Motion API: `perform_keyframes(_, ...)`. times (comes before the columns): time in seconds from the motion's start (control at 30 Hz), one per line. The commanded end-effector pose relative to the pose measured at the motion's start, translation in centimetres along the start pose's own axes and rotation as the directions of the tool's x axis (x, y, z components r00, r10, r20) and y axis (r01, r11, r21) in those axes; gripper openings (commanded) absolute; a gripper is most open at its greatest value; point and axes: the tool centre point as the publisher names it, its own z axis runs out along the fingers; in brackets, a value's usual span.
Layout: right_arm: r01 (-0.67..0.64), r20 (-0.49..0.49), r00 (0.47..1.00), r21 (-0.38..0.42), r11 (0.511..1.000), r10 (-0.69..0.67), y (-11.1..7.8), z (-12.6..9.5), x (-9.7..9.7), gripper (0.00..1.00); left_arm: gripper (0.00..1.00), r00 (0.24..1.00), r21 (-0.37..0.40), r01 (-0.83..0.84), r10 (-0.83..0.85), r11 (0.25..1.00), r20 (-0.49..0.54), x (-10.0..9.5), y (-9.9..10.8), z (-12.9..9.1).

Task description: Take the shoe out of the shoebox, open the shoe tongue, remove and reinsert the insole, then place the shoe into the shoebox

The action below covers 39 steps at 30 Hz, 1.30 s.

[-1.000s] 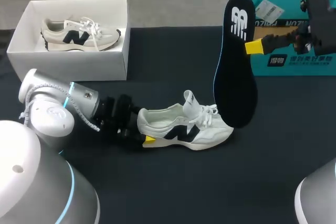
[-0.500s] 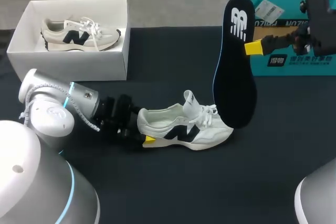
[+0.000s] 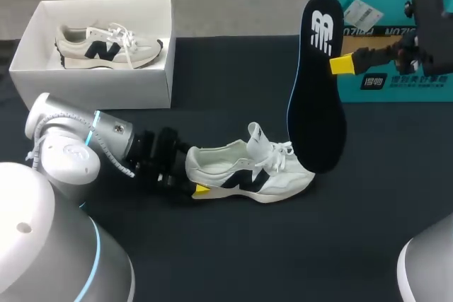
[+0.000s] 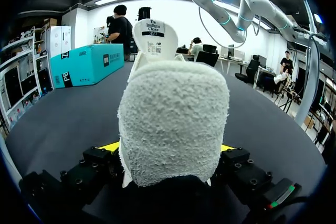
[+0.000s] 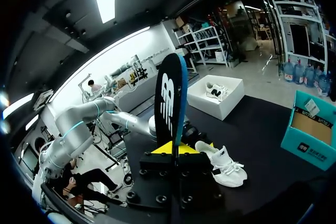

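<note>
**Held the insole aloft, released the shoe at the heel**

Released the shoe (image 3: 248, 171) at the heel with the left gripper (image 3: 193, 176): fingers spread almost fully, one yellow tip on each side of the heel, as seen plainly in the left wrist view. Rested it upright on its sole near the middle of the black table (image 3: 233, 259), toe pointing toward the right arm's side, tongue (image 3: 255, 134) standing up above the loose laces.

Pinched the insole (image 3: 316, 90) with the right gripper (image 3: 342, 64), fingers nearly together, closed on its two faces at one edge, a little below the printed heel end. Held it on end in the air, heel end uppermost, dark face toward the head camera, toe end low over the forepart of the shoe. Could not tell from above whether touching the laces; looked clear of the shoe in the right wrist view.

Saw the white shoebox (image 3: 106, 88) open at the far left of the table, well apart from the released shoe, with a second shoe (image 3: 106, 49) inside. Saw a teal box (image 3: 396, 79) at the far right, behind the right gripper.
</note>
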Motion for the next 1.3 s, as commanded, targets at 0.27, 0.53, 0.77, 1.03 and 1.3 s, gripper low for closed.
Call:
perform_keyframes(0.27,-0.001,-0.001,1.0,0.002,1.0,0.001,0.2,0.3,-0.1,0.0,1.0,1.0,-0.071,0.022,-0.022,0.997,0.005,0.3,-0.7,-0.8)
perform_keyframes(0.53,-0.001,-0.001,1.0,0.002,1.0,0.001,0.2,0.3,-0.1,0.0,1.0,0.997,-0.166,0.075,-0.075,0.983,0.008,0.6,-1.7,-2.2)
perform_keyframes(0.77,-0.001,-0.001,1.0,0.002,1.0,0.001,0.2,0.3,-0.1,0.0,1.0,0.991,-0.299,0.116,-0.131,0.947,-0.031,0.3,-2.6,-3.0)
perform_keyframes(1.03,-0.001,-0.001,1.0,0.002,1.0,0.001,0.2,0.3,-0.1,0.0,1.0,0.986,-0.492,0.123,-0.164,0.862,-0.04,0.9,-7.0,-4.9)
perform_keyframes(1.3,-0.001,-0.001,1.0,0.002,1.0,0.001,0.2,0.3,-0.1,0.0,1.0,0.976,-0.66,0.134,-0.213,0.739,-0.041,1.4,-9.5,-5.5)
